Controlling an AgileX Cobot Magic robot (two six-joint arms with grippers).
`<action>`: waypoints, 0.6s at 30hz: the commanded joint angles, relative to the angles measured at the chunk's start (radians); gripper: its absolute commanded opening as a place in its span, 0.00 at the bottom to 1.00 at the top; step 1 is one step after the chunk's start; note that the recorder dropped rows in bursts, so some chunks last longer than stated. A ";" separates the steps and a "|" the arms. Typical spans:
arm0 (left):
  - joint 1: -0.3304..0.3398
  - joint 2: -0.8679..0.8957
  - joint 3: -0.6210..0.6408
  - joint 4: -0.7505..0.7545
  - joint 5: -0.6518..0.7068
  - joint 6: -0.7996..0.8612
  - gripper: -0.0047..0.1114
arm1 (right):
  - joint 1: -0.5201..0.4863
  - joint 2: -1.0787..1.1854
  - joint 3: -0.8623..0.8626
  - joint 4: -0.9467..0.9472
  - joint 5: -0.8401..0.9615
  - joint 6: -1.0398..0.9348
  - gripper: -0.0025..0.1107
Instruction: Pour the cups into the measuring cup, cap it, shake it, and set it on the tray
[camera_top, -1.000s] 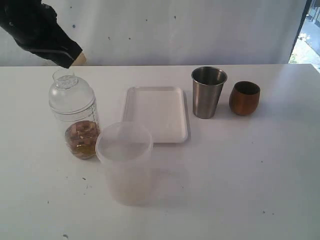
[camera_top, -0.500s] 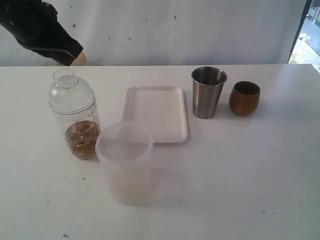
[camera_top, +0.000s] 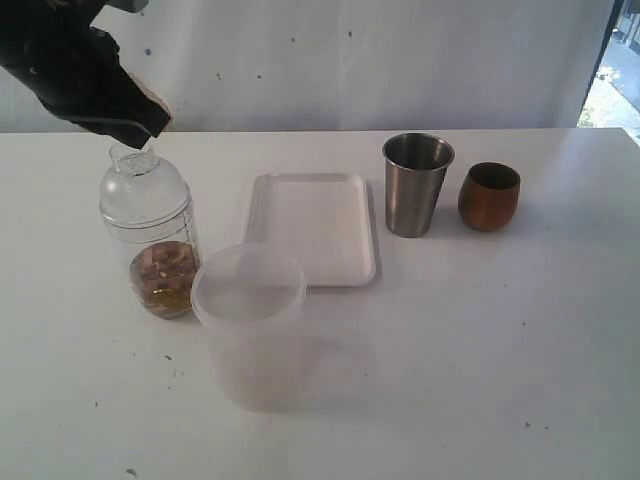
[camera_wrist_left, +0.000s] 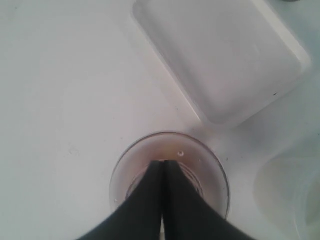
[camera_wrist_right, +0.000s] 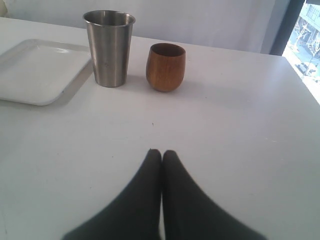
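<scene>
My left claw (camera_wrist_left: 162, 162) is clenched shut just over the cap (camera_top: 143, 187) on the measuring cup (camera_top: 163, 262). My right claw (camera_wrist_right: 161, 151) is clenched too.

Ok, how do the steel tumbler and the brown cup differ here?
The steel tumbler is taller, with straight tapered sides; the brown cup is shorter and round-bellied. The tumbler is shiny grey metal, the cup brown. The tumbler stands beside the tray; the cup is farther from it. Both stand upright on the table, apart from each other.
</scene>
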 joint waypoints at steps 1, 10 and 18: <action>-0.003 -0.008 0.005 -0.006 -0.024 0.002 0.04 | -0.002 -0.006 0.005 0.002 -0.008 0.003 0.02; -0.003 -0.010 -0.012 -0.006 -0.024 0.008 0.04 | -0.002 -0.006 0.005 0.002 -0.008 0.003 0.02; -0.003 -0.010 -0.031 -0.008 -0.021 0.008 0.04 | -0.002 -0.006 0.005 0.002 -0.008 0.003 0.02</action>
